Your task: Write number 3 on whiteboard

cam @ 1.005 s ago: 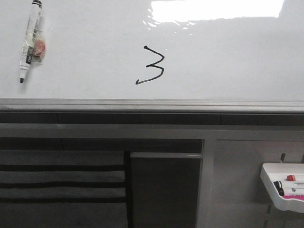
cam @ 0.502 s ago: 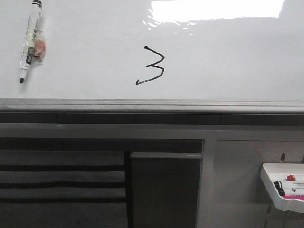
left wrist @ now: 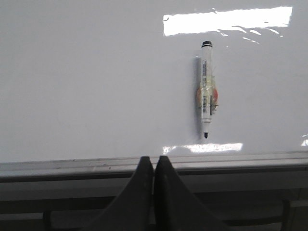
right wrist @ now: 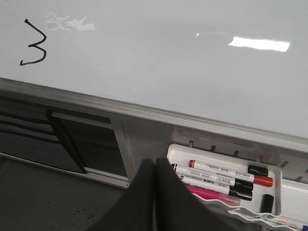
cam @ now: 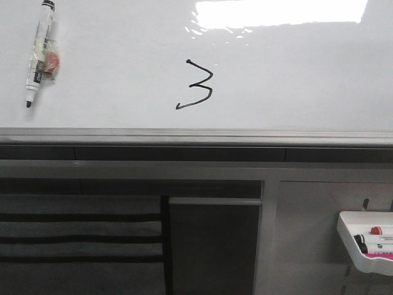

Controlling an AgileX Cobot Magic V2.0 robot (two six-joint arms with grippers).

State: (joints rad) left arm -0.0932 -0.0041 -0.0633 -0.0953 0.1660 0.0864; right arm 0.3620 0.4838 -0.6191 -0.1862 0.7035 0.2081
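Black number 3 (cam: 195,85) drawn low on whiteboard (cam: 295,80), just above grey rail. Uncapped marker (cam: 38,54) stuck at far left. Left fingers (left wrist: 153,192) and right fingers (right wrist: 155,197) clenched, empty.

Left claw (left wrist: 153,166) fingers pressed together, holding nothing, right claw (right wrist: 155,168) fingers likewise pressed together, empty, neither arm visible in front view

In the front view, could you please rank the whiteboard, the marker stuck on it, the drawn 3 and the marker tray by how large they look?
1. The whiteboard, by far the largest.
2. The marker and the tray look alike in extent; the tray is cut off by the frame, so I won't rank them.
3. The number 3, smallest.
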